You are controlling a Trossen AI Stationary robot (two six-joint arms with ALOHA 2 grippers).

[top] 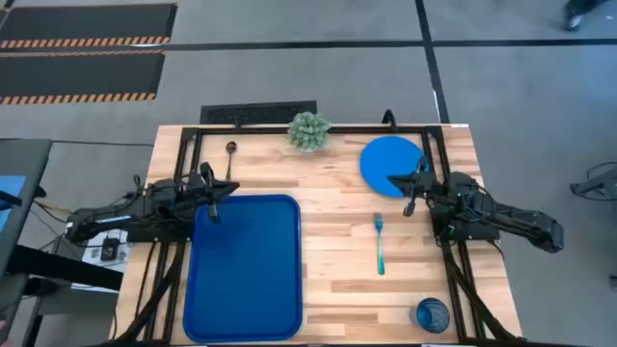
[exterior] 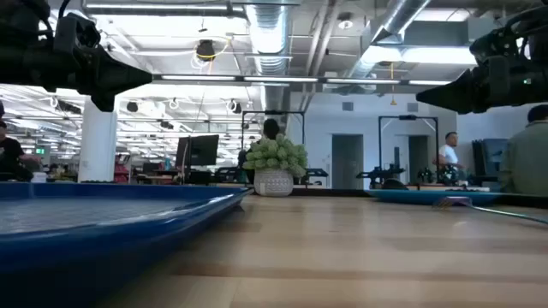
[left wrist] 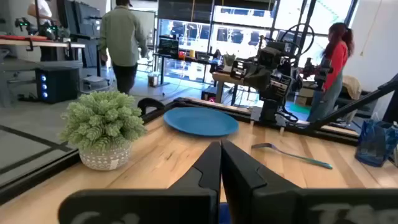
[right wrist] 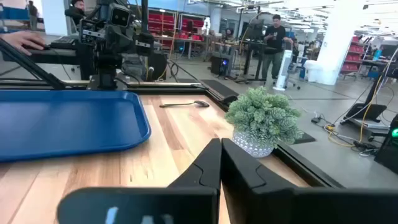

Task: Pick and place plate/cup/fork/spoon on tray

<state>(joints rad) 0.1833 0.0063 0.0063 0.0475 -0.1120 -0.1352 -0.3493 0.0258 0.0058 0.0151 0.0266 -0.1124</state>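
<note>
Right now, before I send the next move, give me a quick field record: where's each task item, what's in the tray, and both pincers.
tray: table's left part, nothing in it
plate: far right of table, by the right pincer
fork: on bare wood, right of the tray
spoon: far left edge, beyond the tray
cup: near right corner
left pincer: shut, empty, above the tray's far edge
right pincer: shut, empty, at the plate's near edge
potted plant: far edge, middle
</note>
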